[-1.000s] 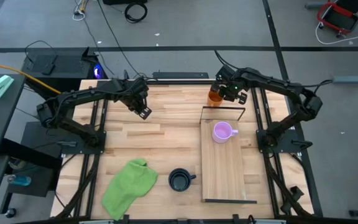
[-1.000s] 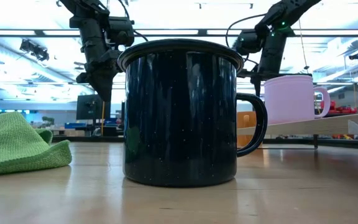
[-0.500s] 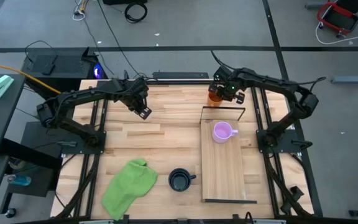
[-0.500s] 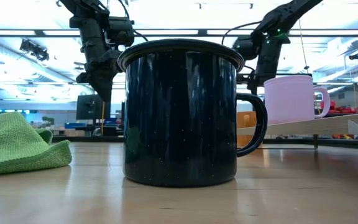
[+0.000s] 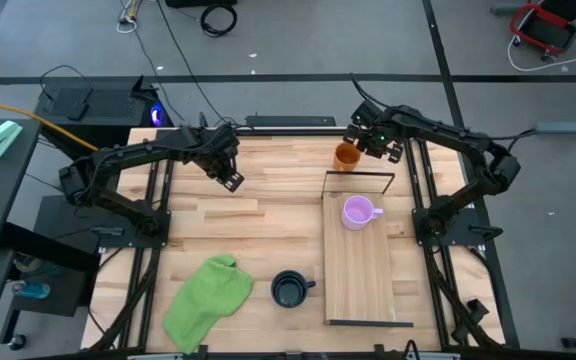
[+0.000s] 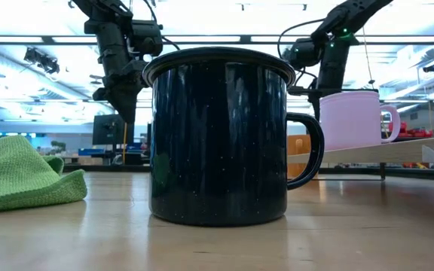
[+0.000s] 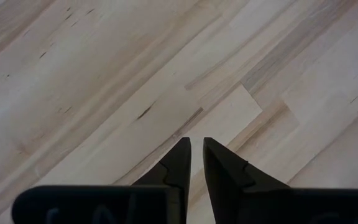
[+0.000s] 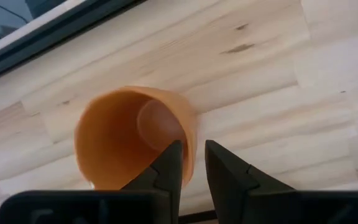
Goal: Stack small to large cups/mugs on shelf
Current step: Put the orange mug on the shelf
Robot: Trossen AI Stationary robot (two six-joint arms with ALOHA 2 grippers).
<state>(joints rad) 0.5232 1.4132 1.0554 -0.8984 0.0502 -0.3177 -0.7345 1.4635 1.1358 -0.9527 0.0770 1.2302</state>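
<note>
High view: right claw (image 5: 360, 143) beside orange mug (image 5: 346, 156).

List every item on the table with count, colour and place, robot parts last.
orange mug: one, orange, on the tabletop just beyond the shelf's far end
purple mug: one, light purple, on the shelf
black mug: one, black, tabletop, left of the shelf
shelf: one, light wood, right half of the table
green cloth: one, near-left
left gripper: above bare tabletop, narrow gap
right gripper: at the orange mug's rim, narrow gap
</note>
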